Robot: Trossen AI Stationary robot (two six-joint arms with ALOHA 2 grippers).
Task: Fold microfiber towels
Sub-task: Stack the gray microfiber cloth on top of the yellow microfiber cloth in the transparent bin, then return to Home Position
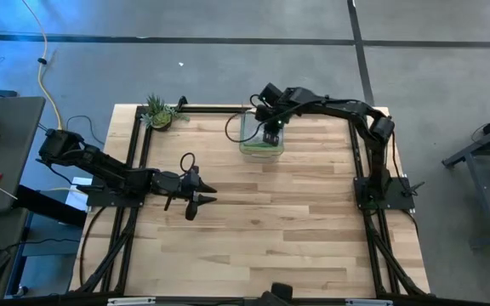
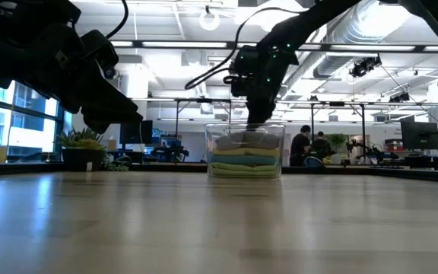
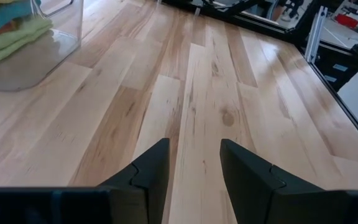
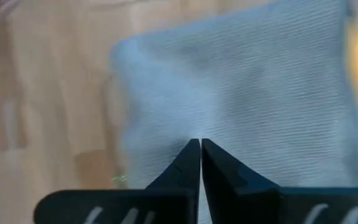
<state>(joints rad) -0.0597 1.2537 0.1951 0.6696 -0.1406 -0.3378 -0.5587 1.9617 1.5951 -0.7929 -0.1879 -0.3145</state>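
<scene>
1. At the left of the table, our left gripper (image 1: 196, 198) hangs over bare wood planks of the light wooden table (image 1: 262, 246). Its two dark fingers (image 3: 148, 171) stand apart with nothing between them.
2. Beyond it, toward the far edge, sits a small potted green plant (image 1: 158, 111), clear of the work.
3. Further right, near the far edge at mid-table, stands the clear plastic bin (image 2: 245, 149). Inside it the soft microfiber towels (image 2: 244, 161) lie stacked flat, one on another, with lime green at the bottom, teal and yellow bands above, and the grey microfiber towel (image 4: 241, 87) on top.
4. Our right gripper (image 1: 271, 134) reaches down into that bin. Its jaws are drawn together at the surface of the grey towel, with no fold of cloth between the tips.
5. The stack lies directly beneath the right jaws and well apart from the left ones, so the right arm is much the nearer. We judge the right jaws must grip a towel before a lift straight up out of the bin's walls.
</scene>
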